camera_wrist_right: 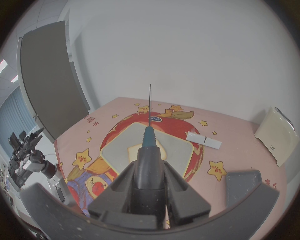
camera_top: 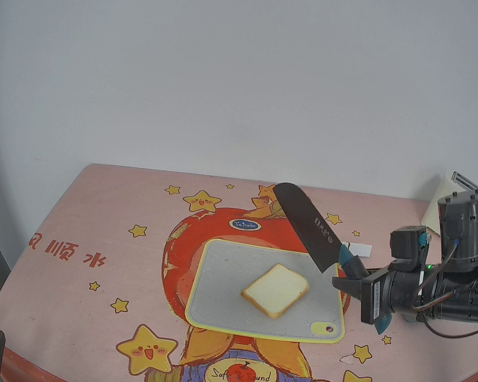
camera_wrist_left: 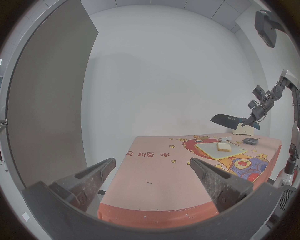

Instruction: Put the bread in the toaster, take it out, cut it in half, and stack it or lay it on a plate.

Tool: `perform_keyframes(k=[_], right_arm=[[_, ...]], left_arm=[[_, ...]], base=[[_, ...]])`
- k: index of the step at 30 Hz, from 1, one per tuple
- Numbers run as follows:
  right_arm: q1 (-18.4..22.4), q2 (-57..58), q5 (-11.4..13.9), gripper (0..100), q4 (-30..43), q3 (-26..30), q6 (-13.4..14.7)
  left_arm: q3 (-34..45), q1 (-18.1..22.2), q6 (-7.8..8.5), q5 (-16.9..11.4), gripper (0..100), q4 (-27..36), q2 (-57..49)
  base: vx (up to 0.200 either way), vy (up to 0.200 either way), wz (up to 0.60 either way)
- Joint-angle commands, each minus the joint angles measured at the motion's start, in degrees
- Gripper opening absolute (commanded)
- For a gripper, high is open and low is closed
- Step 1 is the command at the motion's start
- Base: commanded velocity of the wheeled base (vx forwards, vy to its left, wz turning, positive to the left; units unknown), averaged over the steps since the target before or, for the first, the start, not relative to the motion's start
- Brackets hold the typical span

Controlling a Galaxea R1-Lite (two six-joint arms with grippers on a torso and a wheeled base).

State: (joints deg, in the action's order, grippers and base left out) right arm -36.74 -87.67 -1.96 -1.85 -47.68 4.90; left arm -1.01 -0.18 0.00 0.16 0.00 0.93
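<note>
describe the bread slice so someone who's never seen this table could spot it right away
On the pink cartoon-printed table lies a grey cutting board with a yellow rim. The bread is the single pale, square slice with a tan crust, lying flat near the board's middle. The only other thing close by is a dark-bladed knife, held in the air over the board's far edge.

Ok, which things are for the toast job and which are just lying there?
For the job: bread, knife in the right gripper, cutting board, toaster, grey tray (likely the plate).
Just lying there: white strip.
</note>
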Motion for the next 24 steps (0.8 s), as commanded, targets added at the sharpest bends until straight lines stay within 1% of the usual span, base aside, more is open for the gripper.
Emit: perform_keyframes(k=[1, 4, 9, 14, 19, 24], right_arm=[[-1.14, 0.66, 0.03, 0, -0.17, 1.53, 0.11], [-1.49, 0.58, 0.38, 0, -0.26, 1.53, 0.55], [-2.11, -0.48, 0.38, 0, -0.17, 2.94, -0.15], [-2.19, -1.71, 0.82, 0, -0.26, 2.94, -0.95], [-1.75, -2.85, 0.73, 0, -0.26, 3.64, -1.12], [-2.37, -2.94, 0.64, 0, -0.26, 4.61, -1.38]], left_arm=[[0.92, 0.01, 0.00, 0.02, 100, 0.00, -0.57], [0.92, 0.01, 0.00, 0.02, 100, 0.00, -0.57], [0.92, -0.08, 0.09, -0.07, 100, 0.00, -0.57], [1.01, 0.01, -0.09, 0.19, 100, -0.09, -0.93], [1.01, 0.01, -0.35, 0.19, 100, -0.26, -0.93], [1.01, 0.01, -0.26, 0.19, 100, -0.26, -0.93]], base=[[0.000, 0.000, 0.00], [0.000, 0.000, 0.00], [0.000, 0.000, 0.00], [0.000, 0.000, 0.00], [0.000, 0.000, 0.00], [0.000, 0.000, 0.00]])
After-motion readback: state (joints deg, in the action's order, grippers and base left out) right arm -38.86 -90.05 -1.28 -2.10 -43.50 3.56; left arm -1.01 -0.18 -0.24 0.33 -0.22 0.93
